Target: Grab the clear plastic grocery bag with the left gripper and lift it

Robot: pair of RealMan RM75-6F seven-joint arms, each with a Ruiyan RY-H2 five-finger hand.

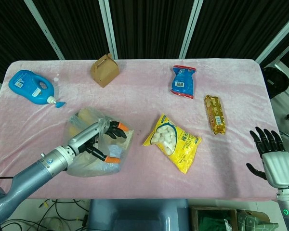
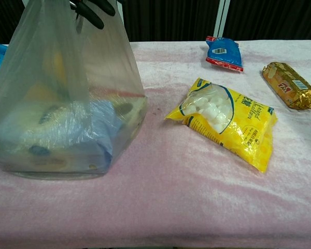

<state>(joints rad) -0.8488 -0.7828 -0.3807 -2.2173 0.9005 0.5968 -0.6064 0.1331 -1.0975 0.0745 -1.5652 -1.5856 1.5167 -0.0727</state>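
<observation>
The clear plastic grocery bag stands at the front left of the pink table, filled with packaged goods. My left hand grips the bunched handles at its top, orange-tipped fingers curled around the plastic. In the chest view the bag is pulled tall and taut, with my dark fingers at the upper edge. Its base still seems to rest on the cloth. My right hand hangs off the table's front right corner, fingers spread and holding nothing.
A yellow snack bag lies just right of the grocery bag. Further back are a blue packet, a gold bar, a small cardboard box and a blue detergent bottle.
</observation>
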